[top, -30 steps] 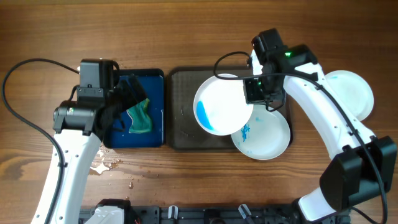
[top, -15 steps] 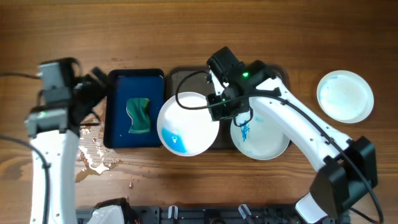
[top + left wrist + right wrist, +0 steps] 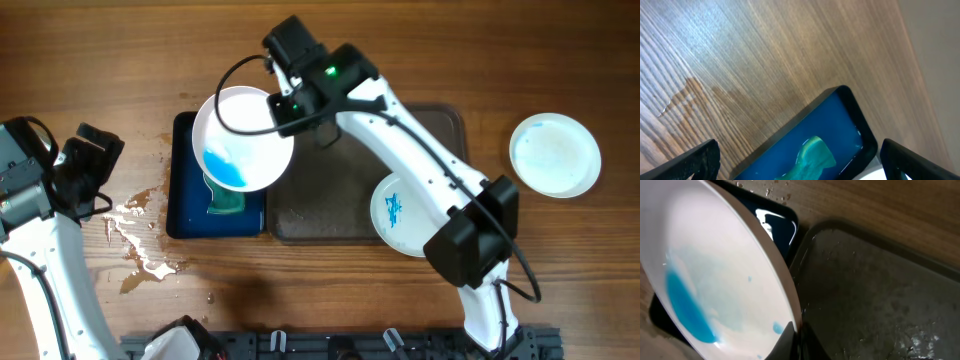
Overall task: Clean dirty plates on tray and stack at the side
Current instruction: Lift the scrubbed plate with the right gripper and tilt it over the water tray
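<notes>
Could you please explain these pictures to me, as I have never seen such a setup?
This is a robot at a wooden table: a left arm and a right arm, each ending in a two-finger gripper. One picture looks down from above; the other two come from cameras on the wrists. The right gripper pinches the rim of a white plate with a blue smear, holding it above the blue tray, where a green sponge lies. The left gripper is open and holds nothing. A second smeared plate lies on the dark tray, a third plate sits on the table, and spilled water shows near the left arm.
</notes>
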Controlling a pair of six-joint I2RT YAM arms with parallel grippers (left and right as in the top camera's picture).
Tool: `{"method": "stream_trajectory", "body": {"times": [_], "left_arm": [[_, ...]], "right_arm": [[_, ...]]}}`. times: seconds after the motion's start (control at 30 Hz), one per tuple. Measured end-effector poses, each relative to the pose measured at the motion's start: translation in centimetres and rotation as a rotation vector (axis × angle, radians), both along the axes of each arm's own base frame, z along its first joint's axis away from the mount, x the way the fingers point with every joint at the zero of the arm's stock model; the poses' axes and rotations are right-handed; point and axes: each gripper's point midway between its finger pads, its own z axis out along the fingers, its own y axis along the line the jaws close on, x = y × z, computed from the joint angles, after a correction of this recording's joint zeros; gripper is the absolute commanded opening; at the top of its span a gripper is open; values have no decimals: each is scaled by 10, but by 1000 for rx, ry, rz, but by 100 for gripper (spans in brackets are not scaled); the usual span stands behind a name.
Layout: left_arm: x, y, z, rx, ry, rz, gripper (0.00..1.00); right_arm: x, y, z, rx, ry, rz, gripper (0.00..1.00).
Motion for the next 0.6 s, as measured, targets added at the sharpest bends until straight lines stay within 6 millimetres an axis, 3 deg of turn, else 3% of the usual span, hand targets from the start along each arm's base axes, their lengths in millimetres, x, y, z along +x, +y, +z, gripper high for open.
{"method": "stream_trajectory", "body": {"times": [0.17, 0.33, 0.43, 0.6], "left_arm": [[0, -1, -7, -17, 24, -2, 100], [0, -1, -7, -18, 25, -2, 100], [-1, -1, -8, -20, 28, -2, 100], [-2, -2, -8, -22, 30, -2, 100]], "right_arm": [[1, 6, 7, -166, -195, -18, 4], [-3, 20, 28, -334, -433, 22, 5], [-7, 40, 52, -430, -618, 98, 5], [-30, 79, 83, -541, -827, 261, 5]]}}
